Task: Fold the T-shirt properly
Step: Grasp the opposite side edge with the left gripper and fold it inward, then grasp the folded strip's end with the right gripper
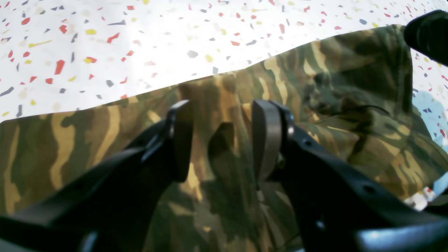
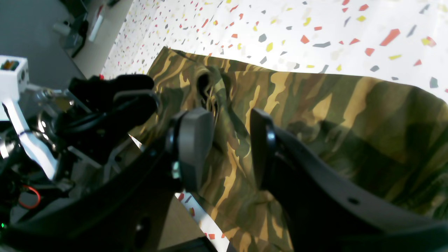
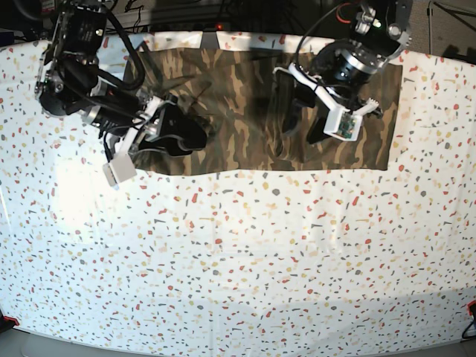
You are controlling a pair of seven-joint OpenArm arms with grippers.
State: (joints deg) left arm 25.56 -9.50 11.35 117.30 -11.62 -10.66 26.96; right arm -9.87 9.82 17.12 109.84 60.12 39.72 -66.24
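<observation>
The camouflage T-shirt (image 3: 238,97) lies spread along the far edge of the table, wrinkled in the middle. My left gripper (image 3: 297,145) hangs open over the shirt's right half. In the left wrist view the left gripper (image 1: 224,140) has its jaws apart well above the cloth (image 1: 70,147), with nothing between them. My right gripper (image 3: 195,137) is open over the shirt's left part. In the right wrist view the right gripper (image 2: 227,150) is high over the cloth (image 2: 350,115), above a bunched fold (image 2: 210,87). No neck label shows.
The table (image 3: 238,253) has a white cover with coloured flecks. The shirt's edge lies close to the table edge (image 2: 196,217) in the right wrist view. Black arm hardware (image 2: 115,94) stands to the left there. The other arm's black tip (image 1: 428,35) shows at the top right of the left wrist view.
</observation>
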